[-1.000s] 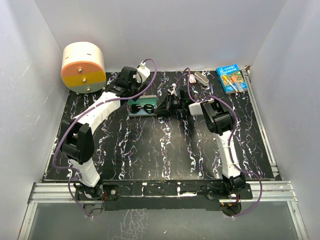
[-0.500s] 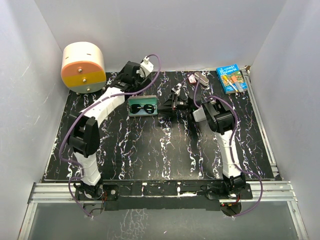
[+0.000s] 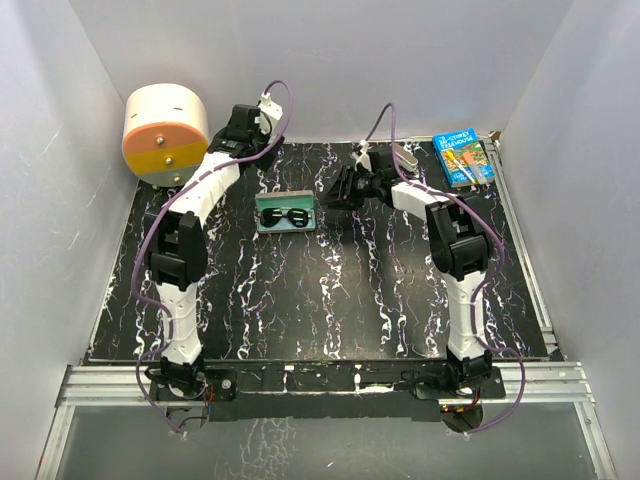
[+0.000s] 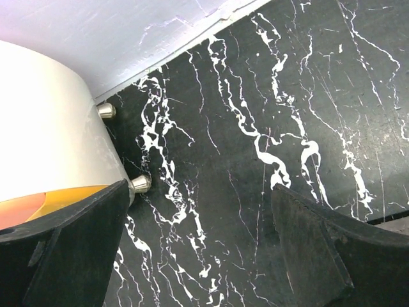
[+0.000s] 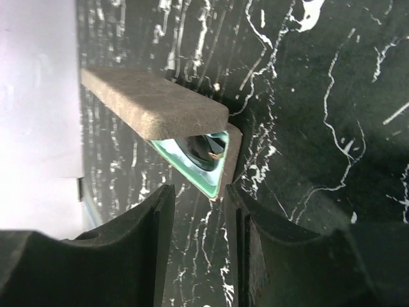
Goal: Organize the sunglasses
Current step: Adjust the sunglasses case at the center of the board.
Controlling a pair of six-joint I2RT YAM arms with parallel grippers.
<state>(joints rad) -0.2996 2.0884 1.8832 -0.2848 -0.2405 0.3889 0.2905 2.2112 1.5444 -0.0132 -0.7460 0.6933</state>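
The sunglasses [image 3: 287, 216] lie inside the grey-brown case [image 3: 287, 200], which rests open on the black marble table with its teal lining showing. In the right wrist view the case's lid [image 5: 153, 105] stands over the teal base, and a dark lens [image 5: 204, 150] shows inside. My right gripper [image 3: 332, 192] [image 5: 199, 190] sits just right of the case, its jaws a little apart and empty, with the case's corner at their tips. My left gripper [image 3: 235, 135] [image 4: 199, 204] is wide open and empty near the back wall, away from the case.
A cream and orange cylinder [image 3: 165, 133] [image 4: 45, 141] on metal feet stands at the back left, beside my left gripper. A blue book [image 3: 463, 157] lies at the back right, with a small grey object [image 3: 405, 157] next to it. White walls enclose the table.
My left gripper has moved further back. My right gripper has shifted back and slightly right. The case with the sunglasses stayed put.
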